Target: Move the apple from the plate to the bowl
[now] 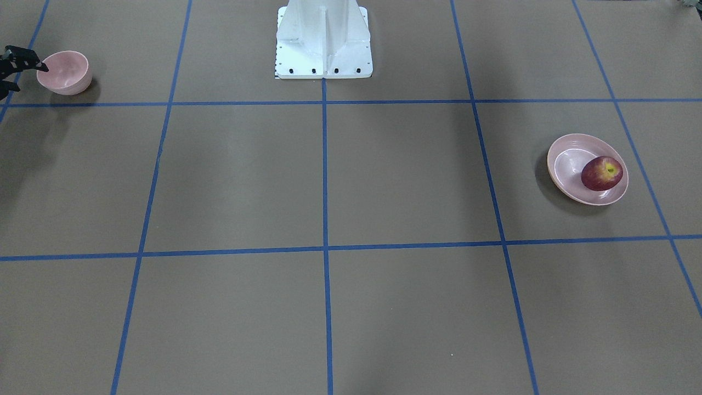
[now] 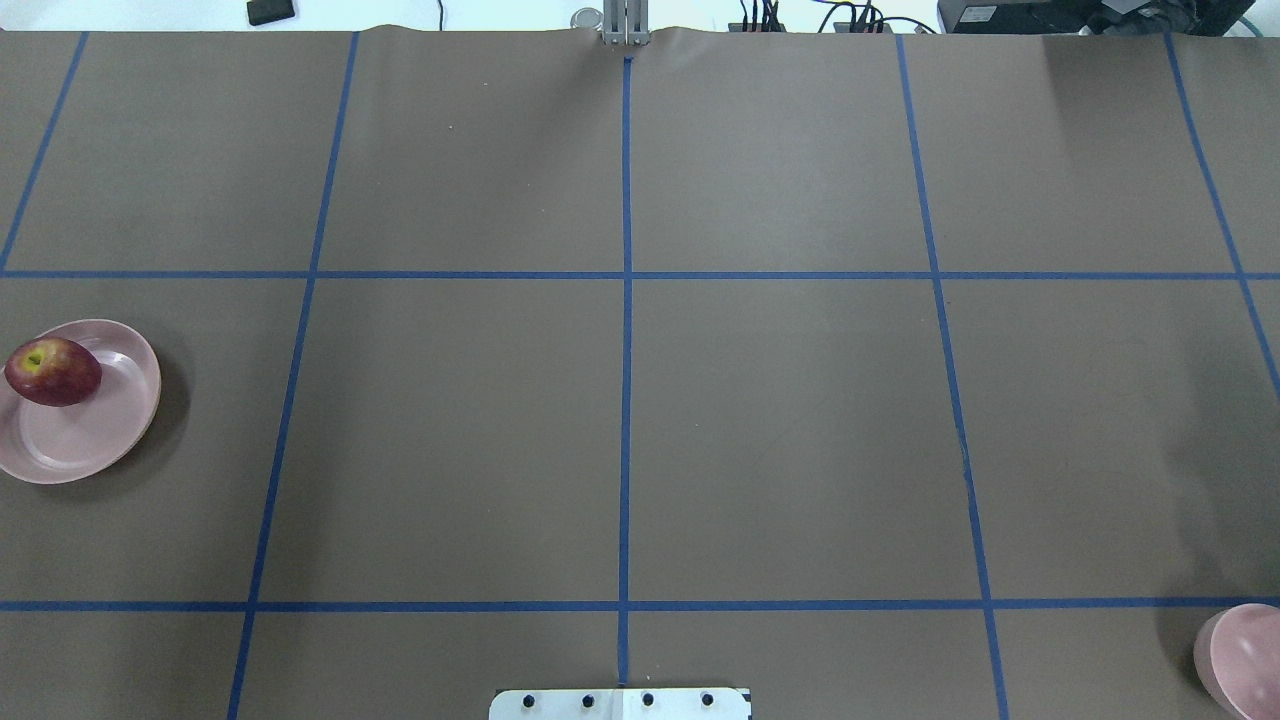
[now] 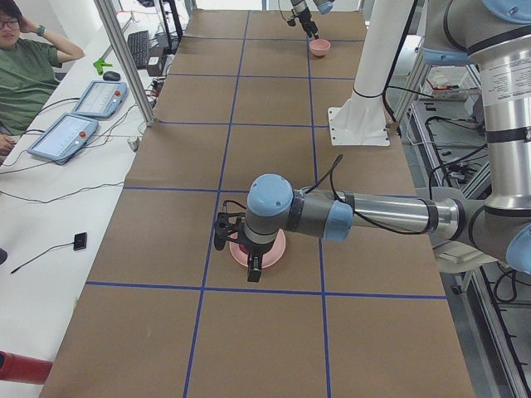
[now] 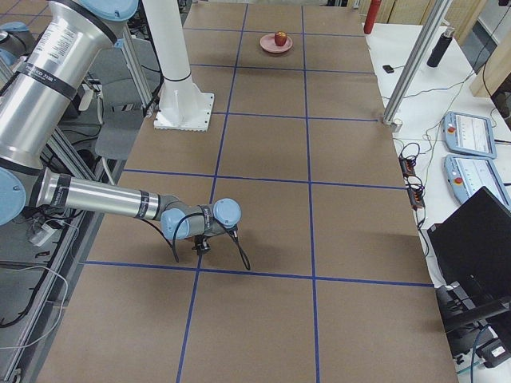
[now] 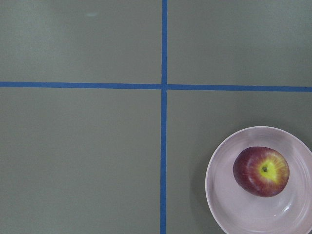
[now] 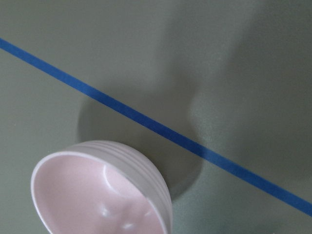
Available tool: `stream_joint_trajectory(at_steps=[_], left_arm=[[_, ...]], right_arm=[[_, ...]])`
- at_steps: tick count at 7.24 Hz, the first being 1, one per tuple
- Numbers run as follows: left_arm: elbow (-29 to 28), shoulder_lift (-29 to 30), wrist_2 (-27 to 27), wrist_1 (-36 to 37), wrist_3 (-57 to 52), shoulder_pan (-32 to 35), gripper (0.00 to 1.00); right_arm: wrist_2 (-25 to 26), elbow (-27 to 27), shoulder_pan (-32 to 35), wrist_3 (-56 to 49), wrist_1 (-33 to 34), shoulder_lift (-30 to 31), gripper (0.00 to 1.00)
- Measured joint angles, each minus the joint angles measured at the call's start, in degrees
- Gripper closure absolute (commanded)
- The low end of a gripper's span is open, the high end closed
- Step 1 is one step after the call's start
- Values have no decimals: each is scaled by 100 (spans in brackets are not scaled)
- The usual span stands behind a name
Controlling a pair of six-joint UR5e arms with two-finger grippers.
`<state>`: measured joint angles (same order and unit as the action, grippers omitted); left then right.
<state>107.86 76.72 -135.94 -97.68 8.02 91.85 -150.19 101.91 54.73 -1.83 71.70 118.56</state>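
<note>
The apple point(image 1: 601, 173) lay on the plate point(image 1: 565, 164), the bowl point(image 1: 64, 71) well apart.
The right claw point(image 1: 24, 79) was spread beside the bowl; the left claw point(image 3: 251, 253) could not be judged.

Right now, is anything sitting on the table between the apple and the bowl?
Nothing visible. The apple lies on the plate at the robot's left end, the bowl at its right; only the table and its blue tape lines lie between. The white base plate sits off that line.

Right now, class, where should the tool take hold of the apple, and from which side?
Grip the apple across its widest round middle, coming straight down from above. It sits stem hollow up on the shallow plate, whose low rim likely leaves both flanks free.
</note>
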Motion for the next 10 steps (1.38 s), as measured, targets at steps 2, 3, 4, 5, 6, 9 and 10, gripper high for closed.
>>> stream_joint_trajectory(at_steps=[2,3,4,5,6,9,10], left_arm=[[12,6,6,3,82,0,1],[15,8,6,2,112,0,1],[15,11,6,0,123,1,1],[16,18,9,2,127,4,1],[19,22,10,3,129,7,1],[92,3,10,9,132,27,1],[118,-3,9,11,146,37,1]], right_arm=[[-20,-4,-113,11,-1,-54,1],[-29,-4,-168,14,1,-81,2],[-36,-10,-227,15,1,-108,38],[-48,-18,-292,20,6,-146,90],[-62,-25,-339,23,13,-174,100],[-66,-21,-371,10,-26,-192,100],[-119,-15,-363,15,-31,-199,100]])
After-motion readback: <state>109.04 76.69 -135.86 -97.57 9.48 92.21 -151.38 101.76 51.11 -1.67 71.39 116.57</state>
